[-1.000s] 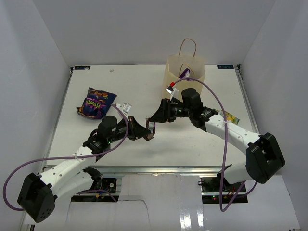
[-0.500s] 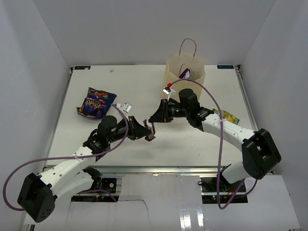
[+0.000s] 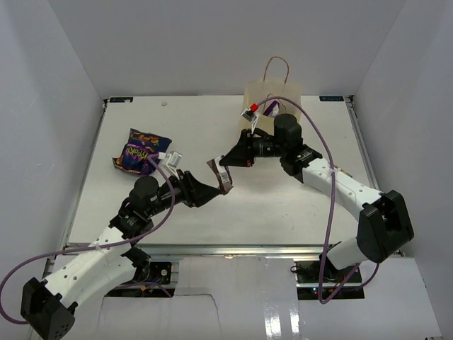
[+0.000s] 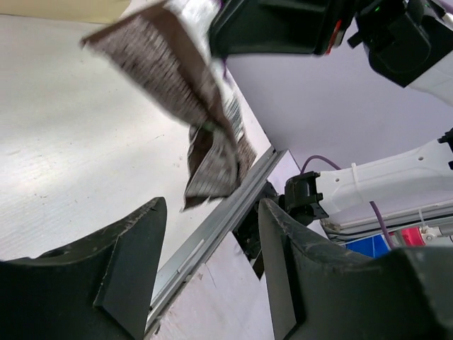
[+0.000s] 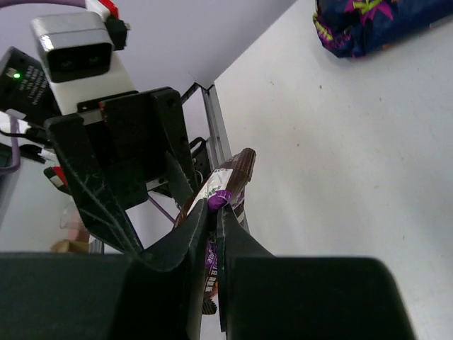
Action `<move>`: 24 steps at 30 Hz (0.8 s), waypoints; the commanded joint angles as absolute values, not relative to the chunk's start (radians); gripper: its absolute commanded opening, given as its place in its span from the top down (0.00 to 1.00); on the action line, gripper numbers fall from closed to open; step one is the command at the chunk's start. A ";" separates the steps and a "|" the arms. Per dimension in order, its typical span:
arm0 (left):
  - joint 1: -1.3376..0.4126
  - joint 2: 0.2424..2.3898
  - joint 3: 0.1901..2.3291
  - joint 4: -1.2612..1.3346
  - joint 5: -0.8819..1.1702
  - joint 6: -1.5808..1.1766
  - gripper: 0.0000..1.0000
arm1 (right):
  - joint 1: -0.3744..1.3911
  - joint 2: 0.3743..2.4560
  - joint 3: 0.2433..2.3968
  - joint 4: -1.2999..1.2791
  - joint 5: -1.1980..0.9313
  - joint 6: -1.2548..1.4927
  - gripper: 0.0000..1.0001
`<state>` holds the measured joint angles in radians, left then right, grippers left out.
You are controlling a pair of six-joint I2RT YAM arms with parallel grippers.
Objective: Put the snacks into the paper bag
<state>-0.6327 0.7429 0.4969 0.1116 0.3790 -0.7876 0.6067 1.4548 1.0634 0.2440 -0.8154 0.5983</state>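
Observation:
A small brown snack packet [image 3: 221, 174] hangs above mid-table, pinched at its top edge by my right gripper [image 3: 226, 162], which is shut on it. In the right wrist view the packet [image 5: 231, 185] shows a purple and white print between the closed fingers of that gripper [image 5: 216, 212]. My left gripper [image 3: 211, 190] stands open just left of and below the packet [image 4: 191, 92], apart from it, with nothing between its fingers [image 4: 134, 241]. The tan paper bag [image 3: 272, 106] stands upright at the back, behind the right wrist, with a purple packet [image 3: 272, 108] showing inside. A dark blue-purple snack bag [image 3: 141, 151] lies at the left.
The dark blue bag [image 5: 375, 21] also shows at the top right of the right wrist view. White walls close in the table [image 3: 191, 127] on three sides. The metal front rail [image 4: 212, 234] runs below the left gripper.
The brown packet has passed from my left gripper to my right. The left jaws opened and rose a little; the right jaws shut on the packet and lifted it towards the bag.

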 commanded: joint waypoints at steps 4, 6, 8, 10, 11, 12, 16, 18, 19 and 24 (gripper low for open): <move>-0.637 0.623 0.564 -0.069 0.259 -0.724 0.31 | 0.537 1.445 1.256 0.325 -0.956 0.499 0.92; -0.637 0.595 0.577 -0.148 0.192 -0.707 0.30 | 0.499 1.459 1.358 0.292 -0.954 0.468 0.92; -0.637 0.556 0.584 -0.213 0.154 -0.698 0.26 | 0.448 1.482 1.437 0.275 -0.948 0.434 0.92; -0.637 0.528 0.583 -0.258 0.103 -0.699 0.26 | 0.405 1.515 1.569 0.247 -0.928 0.404 0.92; -0.637 0.519 0.577 -0.288 0.094 -0.701 0.26 | 0.364 1.526 1.612 0.239 -0.919 0.391 0.92; -0.637 0.512 0.572 -0.301 0.087 -0.704 0.26 | 0.344 1.538 1.653 0.224 -0.888 0.374 0.92; -0.637 0.482 0.531 -0.322 0.068 -0.732 0.26 | 0.244 1.592 1.810 0.127 -0.775 0.229 0.92; -0.637 0.479 0.525 -0.322 0.064 -0.742 0.26 | 0.212 1.611 1.821 0.103 -0.712 0.174 0.92; -0.637 0.482 0.522 -0.322 0.063 -0.744 0.25 | 0.206 1.617 1.821 0.095 -0.689 0.107 0.92; -0.637 0.506 0.522 -0.324 0.057 -0.752 0.24 | 0.178 1.684 1.825 0.052 -0.609 -0.043 0.92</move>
<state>-0.6327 0.4965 0.5255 -0.3107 0.0780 -0.7422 0.1841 1.6424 1.7969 0.1055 -0.6865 0.1059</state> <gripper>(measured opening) 0.755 0.098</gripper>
